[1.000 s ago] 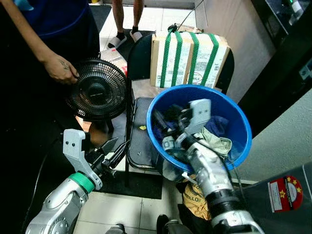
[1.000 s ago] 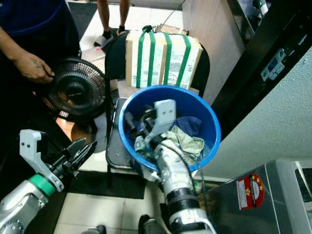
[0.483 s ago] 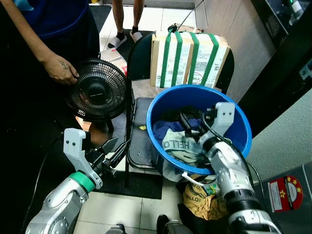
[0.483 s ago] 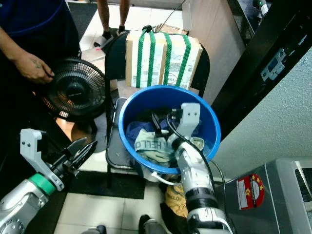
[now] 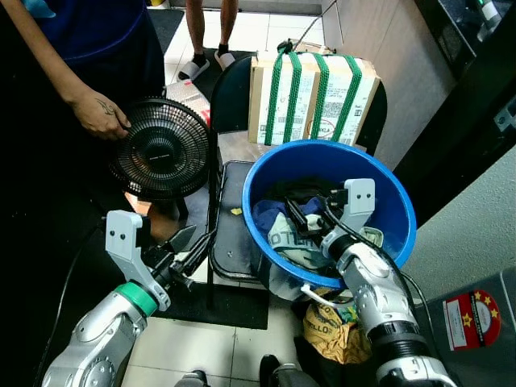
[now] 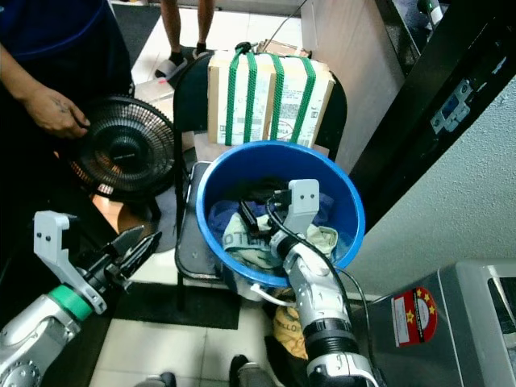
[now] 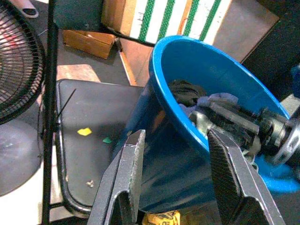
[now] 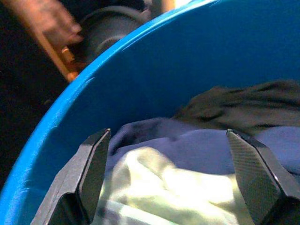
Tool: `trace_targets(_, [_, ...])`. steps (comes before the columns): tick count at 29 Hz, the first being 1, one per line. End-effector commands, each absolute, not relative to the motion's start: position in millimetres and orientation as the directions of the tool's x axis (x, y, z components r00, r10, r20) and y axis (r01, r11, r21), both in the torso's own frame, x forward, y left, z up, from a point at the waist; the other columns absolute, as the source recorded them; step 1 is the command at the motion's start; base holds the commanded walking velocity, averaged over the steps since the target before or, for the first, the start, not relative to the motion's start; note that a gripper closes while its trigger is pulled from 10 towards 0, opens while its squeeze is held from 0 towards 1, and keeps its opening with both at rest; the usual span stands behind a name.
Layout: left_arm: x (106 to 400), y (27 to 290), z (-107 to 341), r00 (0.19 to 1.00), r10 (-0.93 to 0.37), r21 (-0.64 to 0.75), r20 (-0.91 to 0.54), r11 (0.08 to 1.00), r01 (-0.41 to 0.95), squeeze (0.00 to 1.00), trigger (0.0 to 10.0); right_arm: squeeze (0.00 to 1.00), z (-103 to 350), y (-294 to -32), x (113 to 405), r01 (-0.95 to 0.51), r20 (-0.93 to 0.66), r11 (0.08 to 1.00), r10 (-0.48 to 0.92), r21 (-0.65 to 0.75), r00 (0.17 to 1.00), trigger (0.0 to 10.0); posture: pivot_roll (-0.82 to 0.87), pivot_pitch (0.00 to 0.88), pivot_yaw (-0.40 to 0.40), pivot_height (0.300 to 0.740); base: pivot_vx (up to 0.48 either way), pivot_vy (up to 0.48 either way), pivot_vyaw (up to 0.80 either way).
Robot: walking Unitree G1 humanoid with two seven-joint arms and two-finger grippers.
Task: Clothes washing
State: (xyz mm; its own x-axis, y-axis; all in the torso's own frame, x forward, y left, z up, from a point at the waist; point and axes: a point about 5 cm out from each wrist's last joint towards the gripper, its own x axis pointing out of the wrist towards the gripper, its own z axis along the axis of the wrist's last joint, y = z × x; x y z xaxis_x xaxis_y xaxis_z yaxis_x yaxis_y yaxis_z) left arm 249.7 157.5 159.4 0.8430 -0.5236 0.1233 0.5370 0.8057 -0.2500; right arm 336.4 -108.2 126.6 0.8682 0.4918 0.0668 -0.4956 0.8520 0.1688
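A blue bucket (image 5: 401, 211) stands on a stool and holds clothes: a pale lettered shirt (image 5: 292, 242), a dark blue cloth (image 5: 268, 213) and a black garment (image 5: 303, 188). My right gripper (image 5: 309, 214) reaches into the bucket from the near side, just above the pile. In the right wrist view its fingers (image 8: 91, 168) stand wide apart over the pale shirt (image 8: 173, 192), open and holding nothing. My left gripper (image 5: 190, 248) hovers low to the left of the bucket, open and empty. Between its fingers (image 7: 133, 168) the left wrist view shows the bucket's wall (image 7: 173, 159).
A black fan (image 5: 161, 149) stands left of the bucket with a person's hand (image 5: 98, 113) on its cage. Behind the bucket is a carton with green straps (image 5: 314, 97) on a dark chair. A yellow bag (image 5: 330, 337) lies on the floor below. A machine with a red sticker (image 5: 472, 318) is at the right.
My right gripper swung from the bucket's left half over to its right side, then back toward the middle, uncovering the pale shirt. The left arm has barely moved.
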Motion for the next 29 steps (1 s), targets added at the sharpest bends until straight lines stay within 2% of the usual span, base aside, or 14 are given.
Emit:
trace_targets(1, [246.7, 158.0, 151.5, 0.841, -0.533, -0.276, 0.092, 0.798, 0.536, 0.0, 10.0, 0.0, 117.3, -97.7, 327.4, -0.542, 0.035, 0.825, 0.544, 0.159, 0.838, 10.0, 0.09, 0.203, 0.056, 0.74, 0.0, 0.0, 0.0])
trace_targets(3, [246.5, 157.6, 151.4, 0.84, -0.535, -0.277, 0.093, 0.796, 0.538, 0.0, 10.0, 0.0, 115.2, -87.2, 320.3, -0.592, 0.035, 0.795, 0.593, 0.135, 0.804, 10.0, 0.09, 0.202, 0.054, 0.74, 0.0, 0.0, 0.0])
trace_targets(9, [246.4, 157.5, 151.6, 0.838, -0.537, -0.278, 0.094, 0.794, 0.54, 0.0, 10.0, 0.0, 114.3, -80.0, 314.0, -0.633, 0.028, 0.767, 0.634, 0.11, 0.773, 10.0, 0.09, 0.202, 0.053, 0.74, 0.0, 0.0, 0.0])
trace_targets(20, [246.5, 157.0, 151.7, 0.833, -0.545, -0.276, 0.094, 0.789, 0.548, 0.0, 10.0, 0.0, 117.6, -75.0, 307.4, -0.644, 0.04, 0.759, 0.644, 0.089, 0.764, 10.0, 0.09, 0.201, 0.056, 0.74, 0.0, 0.0, 0.0])
trace_targets(22, [246.5, 157.1, 151.8, 0.831, -0.548, -0.276, 0.095, 0.788, 0.551, 0.0, 10.0, 0.0, 125.3, -77.7, 311.6, -0.602, 0.091, 0.778, 0.596, 0.176, 0.797, 10.0, 0.09, 0.197, 0.057, 0.74, 0.0, 0.0, 0.0])
trace_targets(24, [246.5, 157.2, 151.7, 0.831, -0.549, -0.276, 0.095, 0.787, 0.551, 0.0, 10.0, 0.0, 127.8, -79.0, 313.1, -0.589, 0.106, 0.781, 0.581, 0.207, 0.807, 10.0, 0.09, 0.197, 0.057, 0.74, 0.0, 0.0, 0.0])
trace_targets(25, [246.5, 157.2, 151.8, 0.83, -0.55, -0.276, 0.094, 0.786, 0.553, 0.0, 10.0, 0.0, 137.7, -84.0, 320.1, -0.541, 0.158, 0.781, 0.519, 0.312, 0.84, 10.0, 0.09, 0.197, 0.057, 0.74, 0.0, 0.0, 0.0])
trace_targets(26, [246.5, 157.5, 151.8, 0.829, -0.551, -0.276, 0.094, 0.786, 0.554, 0.0, 10.0, 0.0, 143.3, -86.2, 325.0, -0.52, 0.179, 0.78, 0.489, 0.348, 0.854, 10.0, 0.09, 0.193, 0.059, 0.74, 0.0, 0.0, 0.0])
trace_targets(29, [246.3, 158.1, 151.8, 0.828, -0.553, -0.275, 0.093, 0.785, 0.555, 0.0, 10.0, 0.0, 156.5, -89.0, 337.3, -0.488, 0.216, 0.778, 0.437, 0.397, 0.873, 10.0, 0.09, 0.194, 0.061, 0.74, 0.0, 0.0, 0.0])
